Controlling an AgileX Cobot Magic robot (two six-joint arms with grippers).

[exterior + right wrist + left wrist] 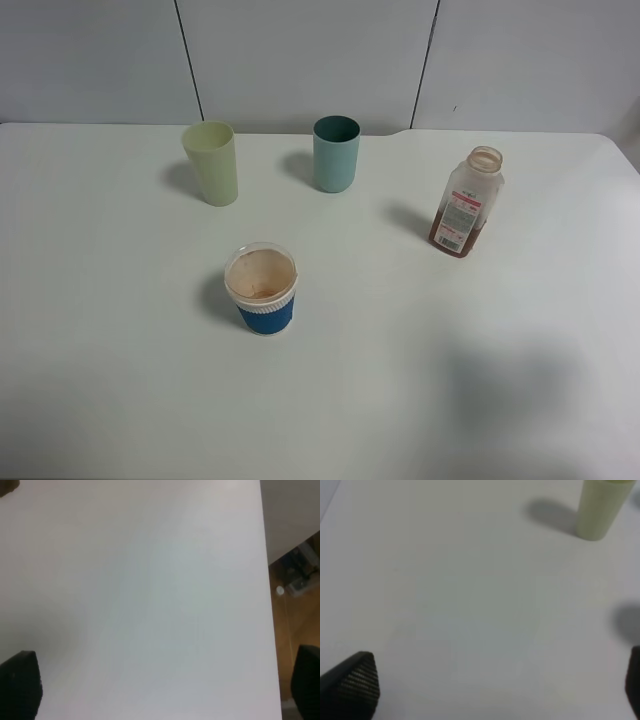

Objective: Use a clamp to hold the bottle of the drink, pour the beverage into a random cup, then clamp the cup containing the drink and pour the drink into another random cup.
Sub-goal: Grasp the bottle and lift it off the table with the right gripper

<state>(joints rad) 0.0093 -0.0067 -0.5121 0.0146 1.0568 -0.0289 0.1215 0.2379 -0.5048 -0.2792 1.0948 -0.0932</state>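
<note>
Left gripper (497,685): jaws released and spread wide over bare white table (400,350), grasping nothing; one ribbed fingertip (362,680) shows clearly.
Right gripper (165,685): jaws likewise released and empty, hanging over the table near its right edge, with wooden floor (295,605) beyond.
Arms, high view: neither shows.
Blue-banded white cup (262,290): upright and closest to the front edge; brown-stained inside, and whether any liquid is in it cannot be told.
Yellow-green tumbler (212,163): upright at 11 o'clock from the banded cup, well apart; also seen from the left wrist (600,507).
Teal cup (336,153): upright at 1 o'clock from the banded cup, near the tumbler but not touching.
Bottle (466,202): at 2 o'clock from the banded cup, uncapped and standing alone on the right.
Beverage (455,240): a shallow brown layer at the bottle's base.
Stage, judged: bottle pickup not yet begun.
Risk 1: the bottle looks light and is open, so an off-centre closing could topple it and spill.
Risk 2: hard squeezing could buckle thin plastic.
Risk 3: the tumbler's narrow mouth leaves little margin, and a fast tilt of the wide cup could overshoot it.
Risk 4: the slim tumbler could be knocked over by a passing finger.
</note>
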